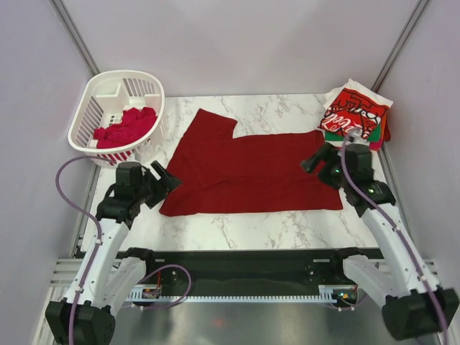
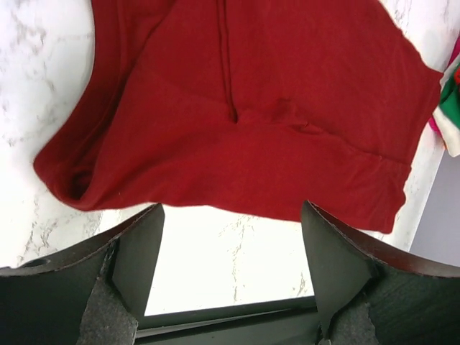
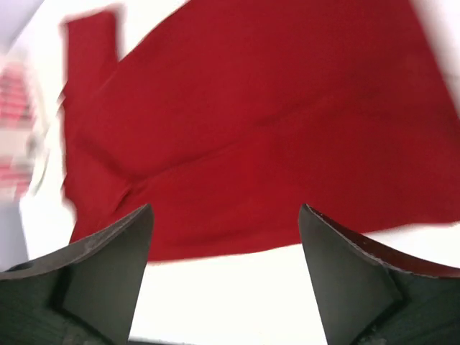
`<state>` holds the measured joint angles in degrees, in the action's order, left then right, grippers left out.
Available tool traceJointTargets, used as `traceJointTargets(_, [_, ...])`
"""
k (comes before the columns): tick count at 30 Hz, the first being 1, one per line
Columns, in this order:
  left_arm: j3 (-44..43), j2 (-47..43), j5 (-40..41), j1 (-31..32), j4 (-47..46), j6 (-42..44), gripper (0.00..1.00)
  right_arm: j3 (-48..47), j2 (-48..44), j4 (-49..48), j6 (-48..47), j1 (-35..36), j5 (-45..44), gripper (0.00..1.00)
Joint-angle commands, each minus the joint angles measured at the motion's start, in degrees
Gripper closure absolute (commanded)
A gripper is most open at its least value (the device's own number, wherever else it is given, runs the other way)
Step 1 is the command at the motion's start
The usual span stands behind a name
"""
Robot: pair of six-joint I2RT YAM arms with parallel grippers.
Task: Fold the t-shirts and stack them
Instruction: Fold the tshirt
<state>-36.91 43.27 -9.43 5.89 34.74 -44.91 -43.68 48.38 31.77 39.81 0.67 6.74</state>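
Observation:
A plain dark red t-shirt (image 1: 251,169) lies spread on the marble table, partly folded, one sleeve sticking out at the far left; it fills the left wrist view (image 2: 251,122) and the right wrist view (image 3: 266,129). A stack of folded t-shirts (image 1: 357,115), Coca-Cola one on top, lies at the far right. Another red t-shirt (image 1: 126,128) is crumpled in the basket. My left gripper (image 1: 171,180) is open and empty at the shirt's left edge. My right gripper (image 1: 314,159) is open and empty over the shirt's right edge.
The white slotted plastic basket (image 1: 108,95) stands at the far left corner. Grey walls and metal posts close in the table on three sides. A black rail (image 1: 237,259) runs along the near edge between the arm bases.

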Motion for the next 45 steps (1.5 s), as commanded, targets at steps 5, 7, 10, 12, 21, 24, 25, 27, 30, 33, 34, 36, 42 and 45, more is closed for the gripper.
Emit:
traceJointTargets(5, [-14.7, 8.8, 2.3, 0.3, 2.3, 13.7, 0.18, -21.9, 26.5, -6.9, -5.5, 38.7, -13.7, 0.25])
traceJointTargets(7, [-17.4, 10.2, 2.2, 0.3, 4.2, 16.8, 0.18, -30.4, 36.8, -5.4, -11.2, 46.9, -16.4, 0.31])
traceJointTargets(10, [-18.4, 8.0, 6.0, 0.2, 8.0, 18.1, 0.16, -38.0, 47.0, -5.4, -15.8, 51.4, -17.5, 0.43])
traceJointTargets(12, [-16.5, 3.9, 7.1, 0.2, 9.0, 18.9, 0.15, -40.9, 53.1, -5.5, -18.1, 51.7, -16.2, 0.5])
traceJointTargets(21, [-10.5, -9.9, 11.4, 0.3, 8.3, 17.9, 0.14, -56.0, 71.8, -3.3, -24.4, 53.9, -10.8, 0.5])
traceJointTargets(24, [-10.5, -10.4, 12.9, 0.3, 8.2, 18.3, 0.14, -59.1, 75.4, -2.8, -25.0, 54.5, -10.6, 0.49])
traceJointTargets(25, [-10.5, -10.5, 13.7, 0.2, 8.3, 18.2, 0.14, -60.4, 76.2, -2.8, -25.1, 54.8, -10.6, 0.49])
traceJointTargets(27, [-10.4, -10.7, 14.1, 0.3, 8.3, 18.1, 0.15, -61.7, 78.0, -2.1, -25.2, 55.4, -10.2, 0.49])
traceJointTargets(30, [-10.4, -10.4, 14.6, 0.2, 8.3, 18.1, 0.15, -64.8, 80.9, -0.1, -25.7, 55.8, -10.2, 0.49])
traceJointTargets(33, [-10.3, -10.8, 14.8, 0.3, 8.3, 18.0, 0.16, -66.4, 82.8, 0.7, -26.5, 55.9, -11.2, 0.49])
traceJointTargets(34, [-10.2, -11.3, 15.0, 0.3, 8.3, 17.9, 0.16, -66.4, 83.1, 0.8, -26.5, 55.9, -11.6, 0.5])
traceJointTargets(36, [-10.1, -11.6, 15.3, 0.2, 8.3, 17.7, 0.16, -66.4, 83.9, 0.7, -26.6, 55.9, -12.1, 0.5])
traceJointTargets(42, [-10.1, -11.4, 15.2, 0.3, 8.3, 17.7, 0.17, -66.2, 84.3, 0.9, -27.0, 55.8, -15.8, 0.53])
traceJointTargets(45, [-10.1, -11.4, 15.3, 0.2, 8.3, 17.7, 0.18, -65.6, 82.8, 0.4, -27.5, 55.9, -17.1, 0.53])
